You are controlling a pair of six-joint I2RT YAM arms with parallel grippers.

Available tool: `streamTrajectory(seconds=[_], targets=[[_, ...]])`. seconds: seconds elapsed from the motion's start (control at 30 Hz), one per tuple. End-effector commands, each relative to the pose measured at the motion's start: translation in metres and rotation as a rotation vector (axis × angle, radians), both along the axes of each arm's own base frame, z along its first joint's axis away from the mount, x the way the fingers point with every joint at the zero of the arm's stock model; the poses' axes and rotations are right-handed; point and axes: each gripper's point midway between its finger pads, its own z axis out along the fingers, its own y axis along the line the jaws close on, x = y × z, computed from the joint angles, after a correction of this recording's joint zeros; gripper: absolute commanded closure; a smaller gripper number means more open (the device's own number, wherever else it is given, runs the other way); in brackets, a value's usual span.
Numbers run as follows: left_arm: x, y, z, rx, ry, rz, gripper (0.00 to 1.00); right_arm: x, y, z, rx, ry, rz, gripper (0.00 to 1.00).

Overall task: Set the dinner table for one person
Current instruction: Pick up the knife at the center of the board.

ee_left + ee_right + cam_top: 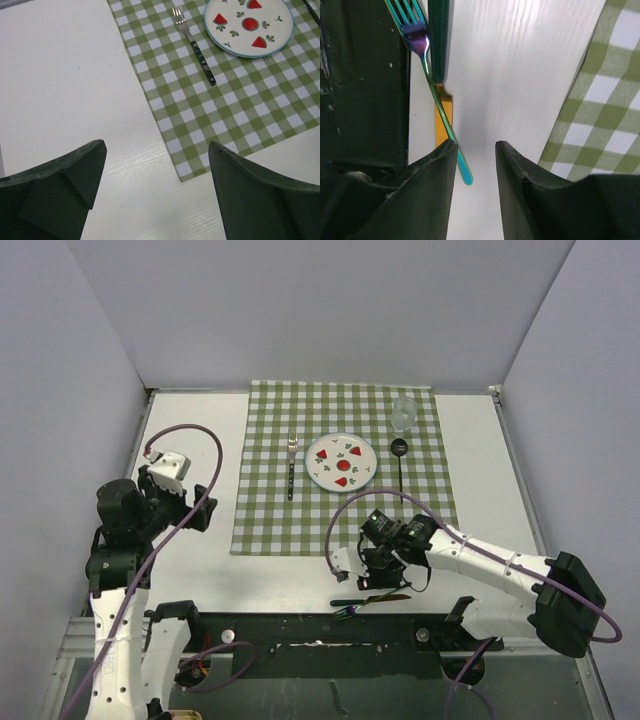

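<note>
White counter [200,540] is filling the view and carrying a checked cloth [270,520] from centre toward 12 o'clock. Left claw [156,150] is hanging wide open, empty, at the cloth's 9 o'clock. Right claw [476,147] is hovering at 5 o'clock, parted, gripping nothing, just beside an iridescent fork [412,22] crossing a gold knife [446,107].

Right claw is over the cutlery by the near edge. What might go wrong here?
The iridescent fork lies across the gold-bladed knife, so the right claw might pinch both or the wrong one. Both sit at the dinner table's near edge; a nudge might slide them off.
</note>
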Motion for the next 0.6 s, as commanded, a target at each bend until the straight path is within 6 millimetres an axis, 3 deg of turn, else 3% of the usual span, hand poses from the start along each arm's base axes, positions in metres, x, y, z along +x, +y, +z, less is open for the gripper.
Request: streamTrajectory(seconds=[0.0, 0.57], targets=[[0.012, 0.012, 0.007, -0.036, -0.018, 0.069, 0.17, 0.006, 0.034, 0.015, 0.082, -0.054, 0.048, 0.62], [0.029, 0.031, 0.005, -0.133, 0.048, 0.137, 0.17, -0.015, 0.076, 0.025, 0.103, -0.111, 0.101, 0.6]])
